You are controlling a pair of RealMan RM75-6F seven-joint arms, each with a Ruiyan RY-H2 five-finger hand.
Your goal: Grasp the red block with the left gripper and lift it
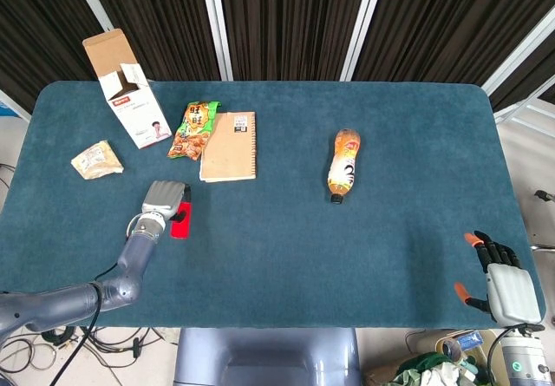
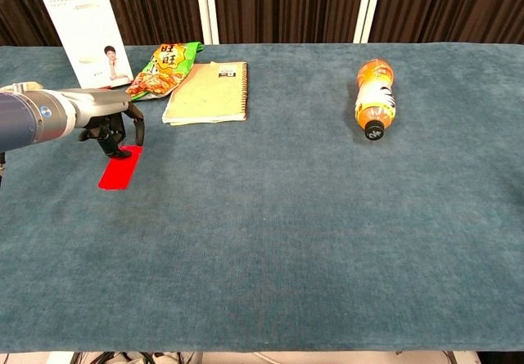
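The red block (image 1: pixel 182 222) (image 2: pixel 119 171) lies flat on the blue table cloth at the left. My left hand (image 1: pixel 163 201) (image 2: pixel 113 127) hovers over the block's far end, palm down. Its dark fingers (image 2: pixel 131 130) hang down apart, their tips at or just above the block's far edge. Nothing is gripped and part of the block's far end is hidden under the hand. My right hand (image 1: pixel 503 287) hovers over the table's near right corner with its fingers spread and nothing in it; the chest view does not show it.
A notebook (image 1: pixel 229 146) (image 2: pixel 208 92) and a snack bag (image 1: pixel 195 128) (image 2: pixel 161 69) lie just beyond the block. An open white carton (image 1: pixel 128 98) (image 2: pixel 84 29) stands at the far left, near a small packet (image 1: pixel 96 160). An orange bottle (image 1: pixel 344 165) (image 2: pixel 375 94) lies right of centre.
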